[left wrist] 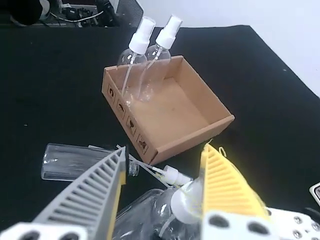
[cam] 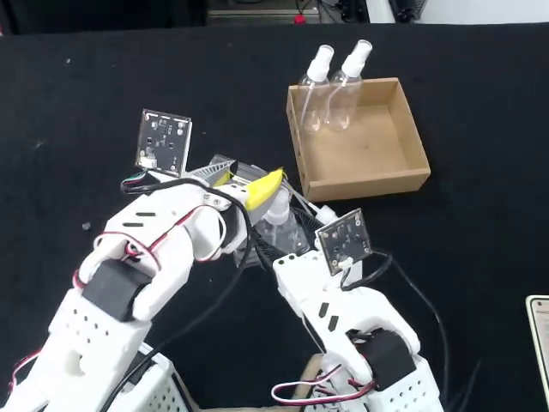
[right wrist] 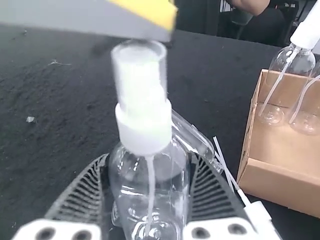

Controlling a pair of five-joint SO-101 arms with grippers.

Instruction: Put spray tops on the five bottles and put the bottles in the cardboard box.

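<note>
My right gripper (right wrist: 150,161) is shut on a clear upright bottle (right wrist: 149,187) near the table's middle, and a white spray top (right wrist: 142,102) sits on its neck. My left gripper (left wrist: 165,150) hangs open over that spray top (left wrist: 184,204); its yellow finger (left wrist: 222,182) touches the top and the grey finger (left wrist: 95,187) stands apart. In the high view the left gripper (cam: 249,178) is just above the held bottle (cam: 279,225). The cardboard box (cam: 403,176) holds two capped bottles (cam: 330,99) leaning in its far left corner.
A capless bottle (left wrist: 75,161) lies on the black cloth beside the box, and a loose spray top (left wrist: 172,175) with its tube lies near it. White arm bases stand at the table's front edge (cam: 111,343).
</note>
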